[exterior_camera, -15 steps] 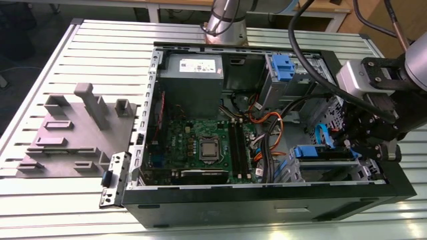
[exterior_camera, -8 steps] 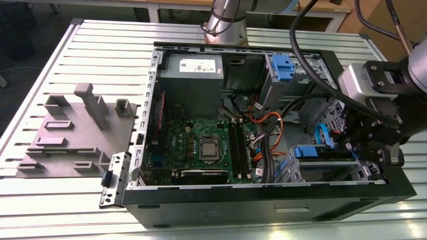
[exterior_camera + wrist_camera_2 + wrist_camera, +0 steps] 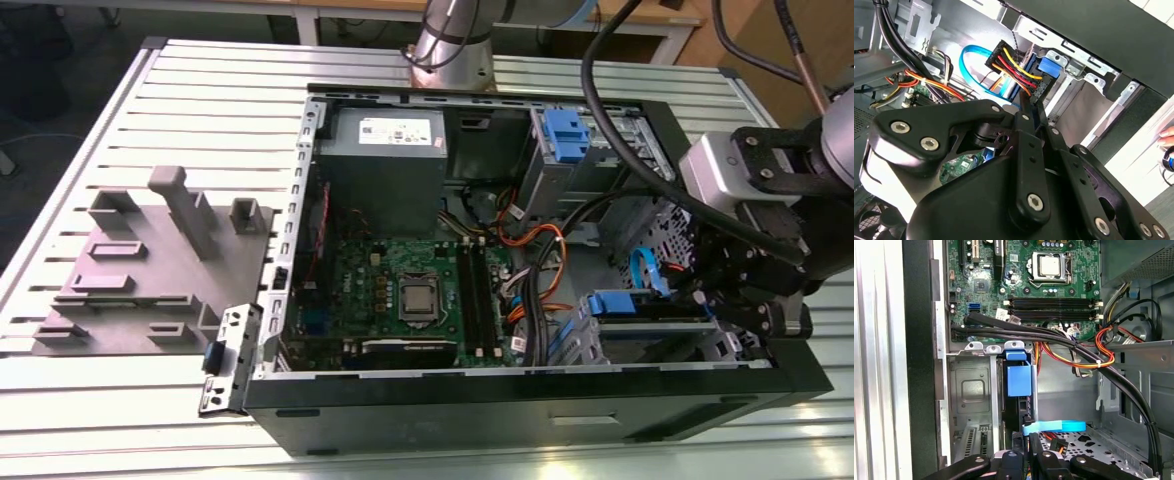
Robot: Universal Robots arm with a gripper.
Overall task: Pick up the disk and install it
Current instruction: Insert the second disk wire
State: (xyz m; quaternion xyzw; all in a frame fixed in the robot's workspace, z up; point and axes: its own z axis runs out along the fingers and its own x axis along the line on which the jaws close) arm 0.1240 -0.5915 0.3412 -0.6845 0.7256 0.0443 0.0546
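gripper (image 3: 747, 300): down inside the open computer case (image 3: 534, 410), at the drive bay on the exterior view's right.
disk (image 3: 1018, 380): seated edge-on in the bay slot, blue carrier tab showing, cables plugged at its end.
fingers (image 3: 1035, 447): drawn close together just beside the disk's cable end, gripping what looks like the cable connector.
handling: looks rigid, fairly heavy and shock-sensitive; best held by the carrier's edges, away from connectors.

Bright, even overhead light falls on the slatted bench (image 3: 107, 130) in the exterior view, with pale glare streaks along its near edge below the open computer case (image 3: 534, 400), whose interior sits in deeper shadow. In the second wrist view, the black gripper linkage (image 3: 1019, 200) close to the lens looks soft and dark. The motherboard (image 3: 1029, 285) beyond the fingers in the first wrist view is sharp and well lit.
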